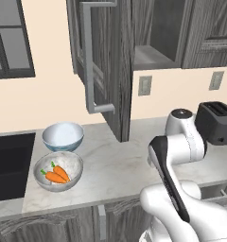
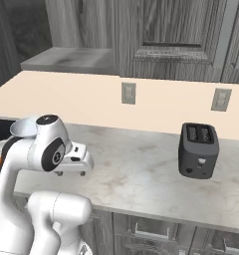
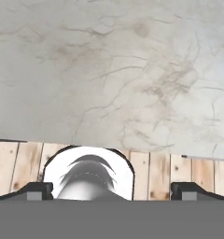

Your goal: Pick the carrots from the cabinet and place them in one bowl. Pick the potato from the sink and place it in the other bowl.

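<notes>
- Carrots done: both small bright orange carrots (image 1: 55,173) lie in the mottled grey-white stone-look bowl (image 1: 74,165) on the pale marbled worktop (image 1: 120,160).
- Smooth pale blue-white bowl (image 1: 63,136) just behind it holds nothing.
- Potato isn't visible; large black sink basin (image 1: 11,163) sits left of the bowls, so it's probably in there.
- Jaws (image 3: 112,190) released, tips wide apart, nothing between them, aimed down at the worktop.
- Next, I'd judge: swing left over the sink, descend vertically, clamp the potato across its short axis.
- Dark grey wood-grain cabinet door (image 1: 108,71) hangs open; keep clear.
</notes>
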You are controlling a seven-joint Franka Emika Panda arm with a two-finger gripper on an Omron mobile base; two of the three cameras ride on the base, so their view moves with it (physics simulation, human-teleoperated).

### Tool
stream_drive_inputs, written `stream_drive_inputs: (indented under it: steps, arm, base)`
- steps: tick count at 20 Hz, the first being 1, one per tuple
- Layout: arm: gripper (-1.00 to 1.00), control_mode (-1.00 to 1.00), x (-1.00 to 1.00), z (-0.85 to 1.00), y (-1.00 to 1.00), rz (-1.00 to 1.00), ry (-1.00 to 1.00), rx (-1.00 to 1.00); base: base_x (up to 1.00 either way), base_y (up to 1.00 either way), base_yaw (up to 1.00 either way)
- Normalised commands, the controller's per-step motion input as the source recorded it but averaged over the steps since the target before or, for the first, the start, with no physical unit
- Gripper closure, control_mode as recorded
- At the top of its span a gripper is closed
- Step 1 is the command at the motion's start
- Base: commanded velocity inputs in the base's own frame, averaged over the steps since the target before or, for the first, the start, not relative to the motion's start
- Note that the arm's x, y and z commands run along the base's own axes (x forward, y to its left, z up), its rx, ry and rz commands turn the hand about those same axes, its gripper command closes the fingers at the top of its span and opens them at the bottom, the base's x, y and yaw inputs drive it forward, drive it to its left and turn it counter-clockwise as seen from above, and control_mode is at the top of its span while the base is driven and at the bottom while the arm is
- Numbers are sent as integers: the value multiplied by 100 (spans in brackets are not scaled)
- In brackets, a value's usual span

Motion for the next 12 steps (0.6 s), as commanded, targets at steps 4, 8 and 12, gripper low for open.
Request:
stream_drive_inputs:
  steps: [4, 8, 12]
  arm:
    - [-100, -100, -34, -12, -1, 0, -15, 0]
    - [-100, -100, -43, -29, -1, 1, -15, 0]
    - [-100, -100, -42, -44, -5, 0, -15, 0]
  base:
    - [0, 0, 0]
    - [0, 0, 0]
    - [0, 0, 0]
